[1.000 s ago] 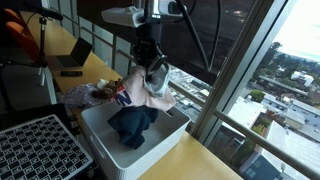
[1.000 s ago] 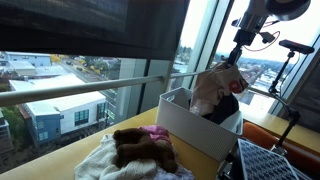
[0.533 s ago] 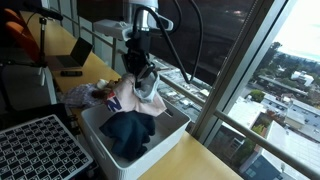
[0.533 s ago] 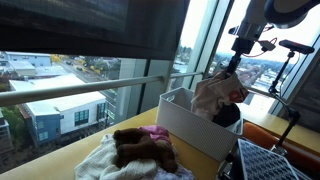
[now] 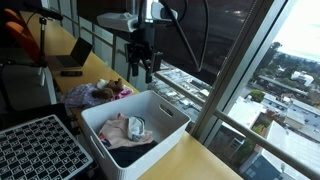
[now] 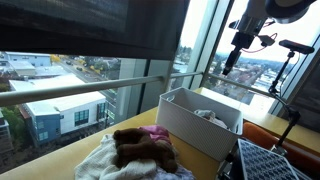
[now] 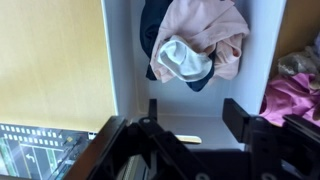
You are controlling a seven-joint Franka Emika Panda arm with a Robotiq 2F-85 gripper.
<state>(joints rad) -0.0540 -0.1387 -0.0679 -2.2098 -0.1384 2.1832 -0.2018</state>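
My gripper (image 5: 146, 70) hangs open and empty above the white bin (image 5: 166, 134), well clear of its rim in both exterior views (image 6: 228, 65). In the wrist view the gripper (image 7: 194, 108) stands with its two black fingers apart, the bin's pale floor (image 7: 190, 128) showing between them. Below lies a bundle of clothes: a pink garment (image 7: 208, 28), a white and grey piece (image 7: 180, 60) and a dark blue one (image 7: 155, 25). The pink garment (image 5: 118, 128) rests inside the bin. From the low exterior view only a pale bit of cloth (image 6: 207, 115) shows over the bin wall (image 6: 190, 130).
A loose pile of clothes (image 5: 95, 95) lies on the wooden table beside the bin, with brown and pink pieces (image 6: 135, 148). A black grid tray (image 5: 35, 145) sits at the table's near end. A laptop (image 5: 72, 60) stands farther back. Window glass runs along the bin's far side.
The jaws have opened and let go of the clothes, which dropped into the bin. The gripper has stayed clear above the bin.
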